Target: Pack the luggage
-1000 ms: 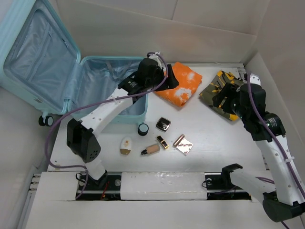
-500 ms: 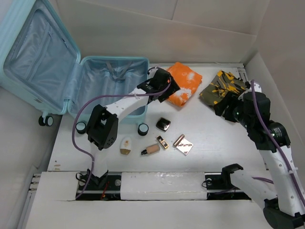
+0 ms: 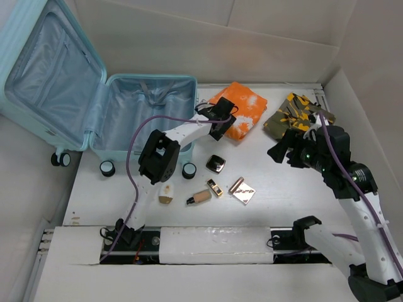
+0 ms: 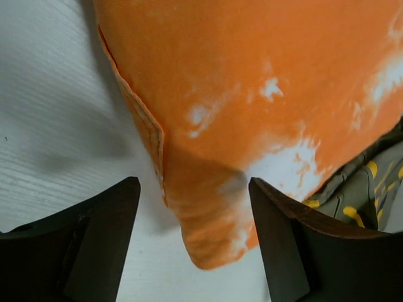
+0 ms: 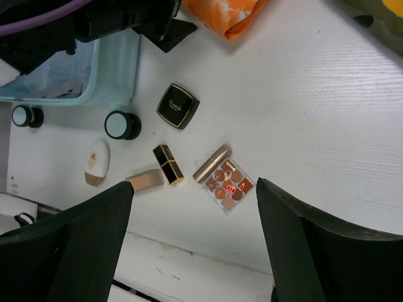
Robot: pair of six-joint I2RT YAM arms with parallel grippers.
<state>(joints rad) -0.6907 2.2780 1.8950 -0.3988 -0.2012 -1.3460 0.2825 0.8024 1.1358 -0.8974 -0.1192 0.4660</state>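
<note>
Top view: the luggage (image 3: pixel 56 69) lay open in the upper left. The left gripper (image 3: pixel 220 119) was at the orange cloth (image 3: pixel 242 113), and the right gripper (image 3: pixel 280 151) was mid-right.

Left wrist view: its fingers (image 4: pixel 94 239) stood apart on either side of the cloth's lower corner, not closed on it.

Right wrist view: its fingers (image 5: pixel 75 239) were spread wide and held nothing. A corner of the luggage showed in the upper left.

Overhead view is bright and evenly lit from above; the white tabletop (image 3: pixel 283 189) almost washes out; shadows on it are soft and faint; the luggage (image 3: pixel 44 69) lining sits a shade dimmer; a glossy strip (image 3: pixel 214 244) along the near edge carries mild glare. Left wrist view is close and soft; the orange cloth (image 4: pixel 252 94) looks slightly blurred and casts a grey shadow on the tabletop at its left; the left hand (image 4: pixel 192 201) reads as near-black, underexposed shapes. Right wrist view is sharp; the right hand (image 5: pixel 195 189) is dark likewise; the palette (image 5: pixel 230 185) glints.
</note>
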